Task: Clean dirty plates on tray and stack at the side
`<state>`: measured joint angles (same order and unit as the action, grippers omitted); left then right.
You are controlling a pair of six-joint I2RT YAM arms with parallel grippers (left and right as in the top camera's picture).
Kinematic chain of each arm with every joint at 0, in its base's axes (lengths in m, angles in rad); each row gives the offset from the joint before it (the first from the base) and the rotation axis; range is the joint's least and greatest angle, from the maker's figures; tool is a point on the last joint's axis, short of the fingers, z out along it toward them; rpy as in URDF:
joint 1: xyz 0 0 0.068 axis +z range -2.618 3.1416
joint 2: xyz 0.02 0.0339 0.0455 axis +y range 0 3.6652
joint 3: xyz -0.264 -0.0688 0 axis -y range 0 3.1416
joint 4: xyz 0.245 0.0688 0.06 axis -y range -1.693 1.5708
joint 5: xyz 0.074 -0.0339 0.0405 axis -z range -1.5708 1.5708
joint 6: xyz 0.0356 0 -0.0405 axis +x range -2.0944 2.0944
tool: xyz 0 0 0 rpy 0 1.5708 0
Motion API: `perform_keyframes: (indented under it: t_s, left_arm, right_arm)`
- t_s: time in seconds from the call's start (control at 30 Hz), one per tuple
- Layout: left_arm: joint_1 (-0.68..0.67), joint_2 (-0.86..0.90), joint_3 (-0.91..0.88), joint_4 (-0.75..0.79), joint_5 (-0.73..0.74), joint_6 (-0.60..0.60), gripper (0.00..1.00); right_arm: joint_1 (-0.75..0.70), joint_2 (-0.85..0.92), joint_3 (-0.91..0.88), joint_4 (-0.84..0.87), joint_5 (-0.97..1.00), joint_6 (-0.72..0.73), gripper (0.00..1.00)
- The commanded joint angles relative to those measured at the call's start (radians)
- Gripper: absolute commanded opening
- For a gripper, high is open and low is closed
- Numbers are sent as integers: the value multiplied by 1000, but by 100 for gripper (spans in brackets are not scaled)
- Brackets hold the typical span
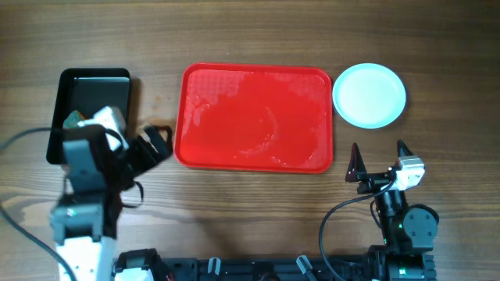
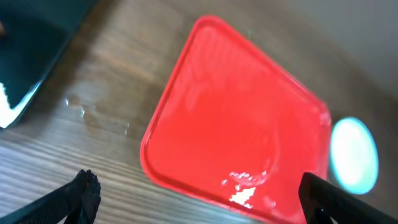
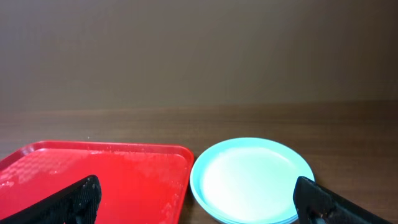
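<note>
Right gripper (image 1: 378, 150) is hanging wide open, gripping nothing. The plates (image 1: 369, 94) are sitting stacked just ahead of its fingertips on bare table (image 1: 437, 47), beside the tray's (image 1: 258, 117) short edge. Left gripper (image 1: 158, 145) is gaping wide too, empty, facing the tray's other short edge across open wood. Black tray (image 1: 94, 82) is lying off to its left.

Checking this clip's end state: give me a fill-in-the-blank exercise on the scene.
1. The plates sit stacked on the table to the ____ of the red tray.
2. The red tray carries ____ plates.
3. The left gripper and right gripper both stand ____, holding nothing.
Missing words: right; no; open.
</note>
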<state>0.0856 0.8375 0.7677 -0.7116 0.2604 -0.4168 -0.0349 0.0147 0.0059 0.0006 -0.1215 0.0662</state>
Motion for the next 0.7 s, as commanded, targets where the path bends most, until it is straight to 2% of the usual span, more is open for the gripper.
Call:
perform_keyframes:
  t_s: [0.0, 0.03, 0.13, 0.4, 0.47, 0.67]
  left_arm:
    - [-35, -144, -243, 178, 13, 43, 100]
    - [-36, -234, -383, 296, 13, 43, 100]
    - [-36, -358, -523, 401, 12, 43, 100]
    - [-36, -606, -718, 636, 9, 74, 100]
    - [-36, -653, -752, 665, 8, 86, 100]
    - [-45, -768, -762, 660, 10, 271, 100]
  right_arm:
    - [-6, -11, -1, 4, 18, 14, 100]
    - [-6, -11, -1, 4, 18, 14, 100]
    - [-6, -11, -1, 4, 18, 14, 100]
    - [-6, -11, -1, 4, 18, 14, 100]
    - [-6, -11, -1, 4, 18, 14, 100]
    - [-6, -11, -1, 4, 18, 14, 100]
